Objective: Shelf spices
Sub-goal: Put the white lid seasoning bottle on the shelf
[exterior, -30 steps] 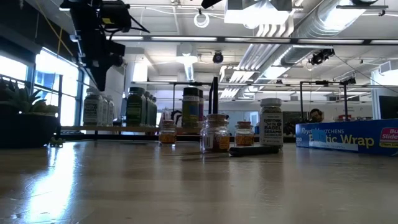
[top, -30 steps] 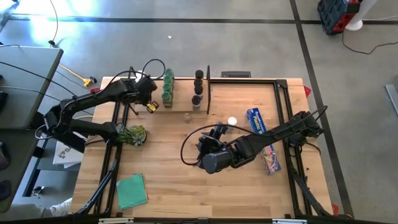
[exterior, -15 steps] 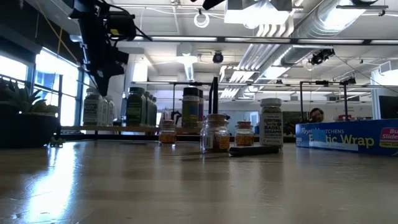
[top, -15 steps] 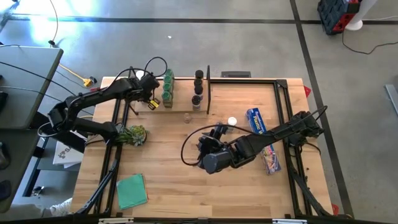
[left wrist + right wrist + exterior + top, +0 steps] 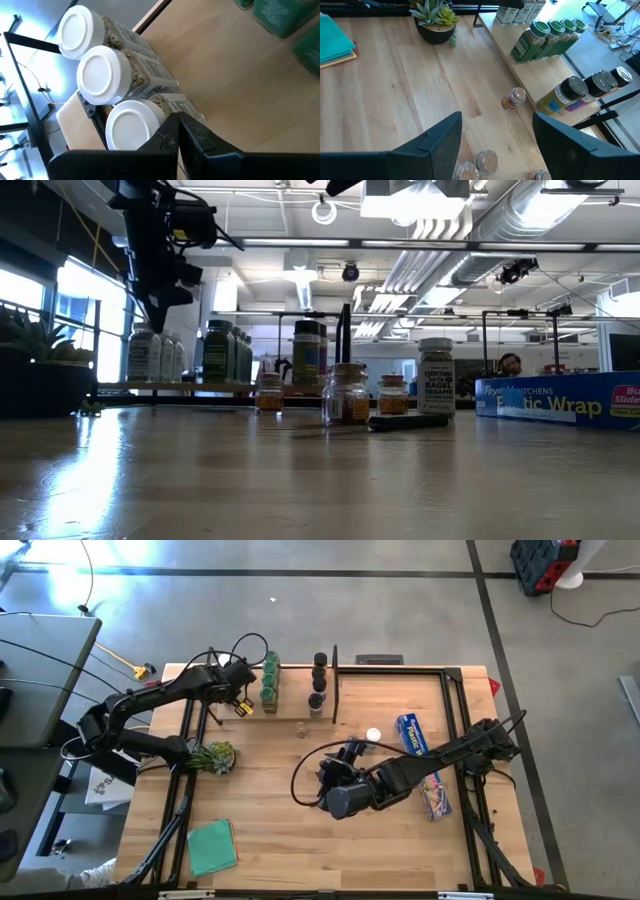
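three white-capped spice jars [image 5: 102, 75] on shelf [image 5: 220, 75], pale flaky contents

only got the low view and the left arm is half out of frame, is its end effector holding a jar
Observer: No. The left end effector is shut with nothing in it, right by three white-capped jars standing on the shelf.
Operator: ok and the right one, cant see it at all
Observer: The right end effector is open and empty above the table, looking at the loose jars in front of the shelf.
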Robot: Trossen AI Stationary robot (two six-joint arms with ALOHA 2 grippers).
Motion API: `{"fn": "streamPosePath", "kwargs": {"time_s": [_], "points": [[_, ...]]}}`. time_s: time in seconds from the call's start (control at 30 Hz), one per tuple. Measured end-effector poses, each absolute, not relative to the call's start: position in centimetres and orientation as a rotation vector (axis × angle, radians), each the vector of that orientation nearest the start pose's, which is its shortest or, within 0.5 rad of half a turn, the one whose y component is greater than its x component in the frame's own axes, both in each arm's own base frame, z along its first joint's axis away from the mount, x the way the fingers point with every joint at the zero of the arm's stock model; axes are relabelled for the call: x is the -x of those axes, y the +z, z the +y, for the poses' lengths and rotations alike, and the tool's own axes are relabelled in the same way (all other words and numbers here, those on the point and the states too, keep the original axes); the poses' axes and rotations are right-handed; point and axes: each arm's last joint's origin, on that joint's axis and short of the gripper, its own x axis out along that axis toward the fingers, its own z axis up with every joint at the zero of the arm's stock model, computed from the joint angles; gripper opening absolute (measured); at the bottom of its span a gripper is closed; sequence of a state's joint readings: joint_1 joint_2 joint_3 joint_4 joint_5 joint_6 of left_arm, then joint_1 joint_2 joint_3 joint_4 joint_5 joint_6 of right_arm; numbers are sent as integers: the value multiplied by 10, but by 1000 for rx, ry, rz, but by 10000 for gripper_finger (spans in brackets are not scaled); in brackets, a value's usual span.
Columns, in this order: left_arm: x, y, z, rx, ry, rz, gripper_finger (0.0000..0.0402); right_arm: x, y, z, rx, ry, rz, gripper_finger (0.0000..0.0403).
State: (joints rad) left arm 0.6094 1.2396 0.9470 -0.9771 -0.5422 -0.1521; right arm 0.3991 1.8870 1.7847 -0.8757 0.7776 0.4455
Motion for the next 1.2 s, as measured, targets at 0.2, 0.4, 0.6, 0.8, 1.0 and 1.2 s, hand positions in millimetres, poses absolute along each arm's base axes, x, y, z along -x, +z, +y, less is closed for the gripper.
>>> {"fn": "streamPosePath", "kwargs": {"time_s": [0.2, 0.4, 0.6, 0.8, 1.0, 1.2], "points": [[-167, 252, 135, 162, 1085, 1253, 0, -378, 316, 137, 130, -513, 712, 238], [-168, 259, 129, 170, 1048, 1219, 0, -378, 316, 137, 130, -513, 713, 238], [-160, 287, 115, 318, 1038, 1209, 0, -377, 316, 137, 132, -515, 716, 238], [-151, 284, 114, 377, 1093, 1270, 0, -378, 316, 136, 130, -516, 715, 238], [-150, 278, 125, 411, 1133, 1315, 0, -378, 316, 136, 130, -516, 715, 238], [-150, 266, 138, 478, 1146, 1390, 0, -377, 315, 136, 133, -516, 718, 238]]}}
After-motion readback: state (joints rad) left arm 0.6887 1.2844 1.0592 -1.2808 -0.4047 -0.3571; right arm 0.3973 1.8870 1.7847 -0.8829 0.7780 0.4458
